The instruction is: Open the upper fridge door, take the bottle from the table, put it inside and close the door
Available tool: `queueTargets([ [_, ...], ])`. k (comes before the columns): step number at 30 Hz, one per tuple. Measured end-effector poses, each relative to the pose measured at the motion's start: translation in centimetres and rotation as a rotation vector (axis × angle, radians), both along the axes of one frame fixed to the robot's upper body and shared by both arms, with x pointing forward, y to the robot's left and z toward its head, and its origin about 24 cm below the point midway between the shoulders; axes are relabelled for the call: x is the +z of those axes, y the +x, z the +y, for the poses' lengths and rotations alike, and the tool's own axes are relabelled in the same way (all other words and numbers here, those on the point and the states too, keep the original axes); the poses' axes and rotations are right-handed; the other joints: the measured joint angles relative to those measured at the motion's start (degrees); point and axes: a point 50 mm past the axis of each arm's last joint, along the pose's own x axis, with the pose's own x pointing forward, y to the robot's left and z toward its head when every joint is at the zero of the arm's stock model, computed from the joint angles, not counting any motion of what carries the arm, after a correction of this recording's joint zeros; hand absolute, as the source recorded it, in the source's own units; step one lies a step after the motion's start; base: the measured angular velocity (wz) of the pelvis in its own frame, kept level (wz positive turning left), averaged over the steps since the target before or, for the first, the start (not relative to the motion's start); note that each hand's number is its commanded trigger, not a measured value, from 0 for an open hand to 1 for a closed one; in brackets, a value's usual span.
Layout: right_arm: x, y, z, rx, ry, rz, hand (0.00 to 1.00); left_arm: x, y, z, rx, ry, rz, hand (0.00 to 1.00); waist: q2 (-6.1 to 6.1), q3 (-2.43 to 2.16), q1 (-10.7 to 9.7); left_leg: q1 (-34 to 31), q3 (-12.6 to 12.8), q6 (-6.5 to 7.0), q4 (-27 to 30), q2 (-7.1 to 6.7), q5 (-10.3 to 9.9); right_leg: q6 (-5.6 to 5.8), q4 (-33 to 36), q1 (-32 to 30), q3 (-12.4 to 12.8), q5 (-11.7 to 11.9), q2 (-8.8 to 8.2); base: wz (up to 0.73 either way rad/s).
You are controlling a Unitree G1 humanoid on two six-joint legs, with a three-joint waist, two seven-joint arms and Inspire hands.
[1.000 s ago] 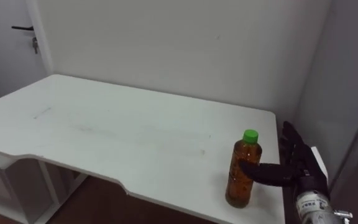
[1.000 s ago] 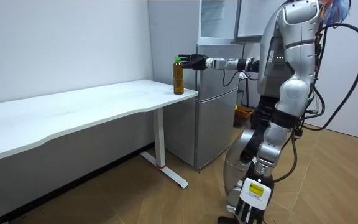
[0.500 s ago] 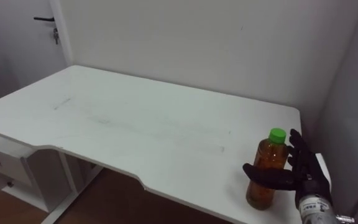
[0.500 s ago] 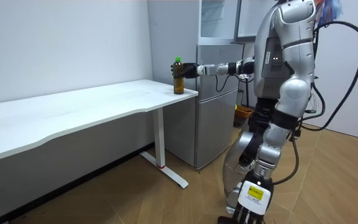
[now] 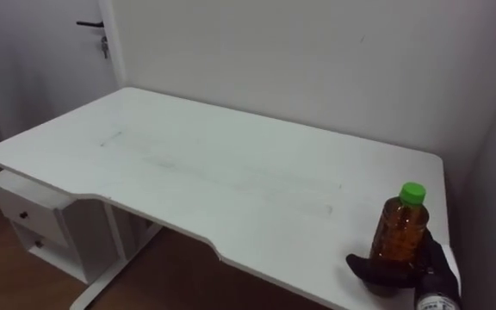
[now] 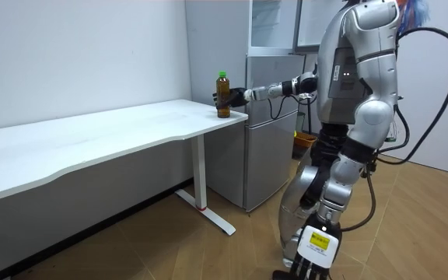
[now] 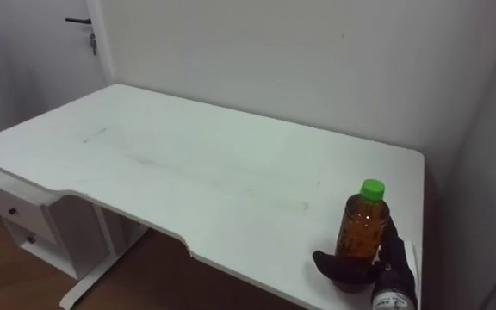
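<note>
A bottle (image 5: 403, 226) of amber liquid with a green cap stands upright near the right front corner of the white table (image 5: 231, 172). My right hand (image 5: 370, 269) comes in from the lower right. Its thumb crosses the front of the bottle's lower part and its fingers curl behind it, but it is not shut on the bottle. In the room view I stand beside the table's end with my right arm stretched out to the bottle (image 6: 222, 93). The grey fridge (image 6: 274, 155) stands right behind the table's end, with the door of its upper part (image 6: 274, 23) standing open.
The table's right edge lies just past the bottle, and the wall runs close behind the table. A white drawer unit (image 5: 33, 224) sits under the table's left end. A door with a dark handle (image 5: 89, 24) is at the far left.
My right hand, open beside the bottle a second ago, has dropped lower and is now, still open, round the bottle's lower part. The eye view has shifted, so the table and bottle sit further right.
</note>
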Motion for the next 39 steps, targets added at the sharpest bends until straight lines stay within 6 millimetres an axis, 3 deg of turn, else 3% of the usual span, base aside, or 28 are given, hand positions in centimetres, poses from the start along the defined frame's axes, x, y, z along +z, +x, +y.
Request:
queueTargets([
  [4, 0.5, 0.5, -0.3, -0.006, -0.010, -0.010, 0.00, 0.0, 0.4, 0.0, 0.001, 0.002, -0.013, 0.00, 0.35, 0.19, -0.3, -0.9, -1.0, -0.56, 0.5, 0.02, -0.3, -0.21, 0.2, -0.1, -1.6, -0.2, -0.50, 0.09],
  [11, 1.0, 1.3, -0.5, -0.021, -0.019, -0.023, 0.00, 0.2, 2.2, -0.1, 0.024, -0.006, -0.060, 0.00, -0.01, 0.43, -0.1, -2.9, -1.1, -0.12, 1.9, -0.17, -0.2, -0.32, 1.9, -1.8, -2.4, -0.2, -1.60, 0.03],
  [21, 1.4, 1.6, -0.5, -0.032, -0.025, -0.040, 0.00, 0.1, 1.9, -0.3, 0.081, -0.036, -0.059, 0.00, -0.20, 0.53, 0.1, -4.5, -1.1, -0.31, 2.8, -0.31, -0.4, -0.46, 2.0, -3.4, -2.5, -0.2, -1.79, 0.00],
  [28, 1.5, 1.7, -0.7, -0.022, -0.032, -0.044, 0.00, 0.1, 1.9, -0.4, 0.121, -0.052, -0.066, 0.00, -0.11, 0.57, 0.1, -5.1, -1.1, -0.31, 3.3, -0.32, -0.4, -0.65, 2.3, -3.5, -4.0, 0.0, -2.29, 0.00],
  [29, 1.5, 1.7, -0.8, -0.019, -0.032, -0.043, 0.54, 0.1, 1.9, -0.4, 0.121, -0.052, -0.065, 0.00, -0.11, 0.58, 0.1, -5.1, -1.1, -0.29, 3.3, -0.36, -0.4, -0.68, 2.5, -3.6, -4.0, 0.0, -2.41, 0.00],
  [30, 1.6, 1.7, -0.8, -0.017, -0.033, -0.043, 1.00, 0.1, 1.9, -0.4, 0.120, -0.053, -0.065, 0.00, -0.12, 0.58, 0.1, -5.1, -1.1, -0.27, 3.3, -0.39, -0.4, -0.68, 2.6, -3.7, -4.0, 0.0, -2.47, 0.00],
  [39, 1.6, 1.8, -2.0, -0.055, -0.063, -0.025, 1.00, 0.0, 1.9, -0.5, 0.121, -0.058, -0.063, 0.00, -0.14, 0.58, 0.0, -5.0, -1.1, 0.01, 3.3, -0.45, -0.2, -0.74, 2.9, -3.7, -4.0, 0.0, -2.62, 0.00],
])
